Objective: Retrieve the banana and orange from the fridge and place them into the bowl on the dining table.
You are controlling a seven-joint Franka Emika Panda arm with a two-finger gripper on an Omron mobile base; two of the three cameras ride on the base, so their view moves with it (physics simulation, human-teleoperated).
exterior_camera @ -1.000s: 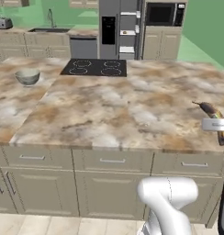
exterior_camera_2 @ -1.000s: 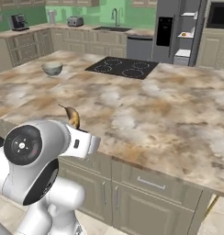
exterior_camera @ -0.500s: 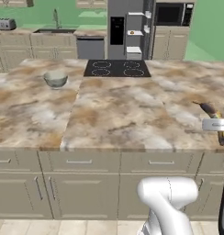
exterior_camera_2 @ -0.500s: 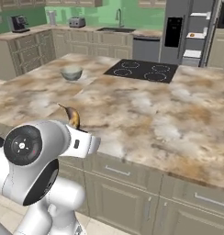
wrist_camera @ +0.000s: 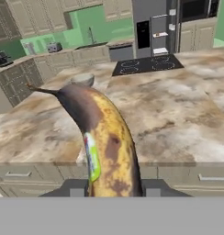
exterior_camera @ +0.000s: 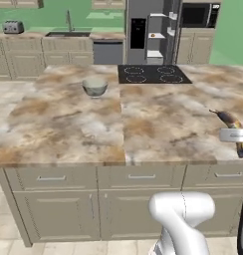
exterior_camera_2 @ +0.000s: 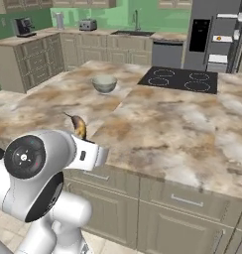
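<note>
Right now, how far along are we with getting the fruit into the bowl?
Done: the banana is out of the fridge, whose door stands open. In hand: the tool is shut on the banana, held over the near edge of the dining table. Left: the bowl looks empty, so the banana must go in. The orange is still to fetch.

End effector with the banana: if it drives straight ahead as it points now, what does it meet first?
Probably the bowl: the banana in the end effector points over bare table toward it, though depth is unclear.
</note>
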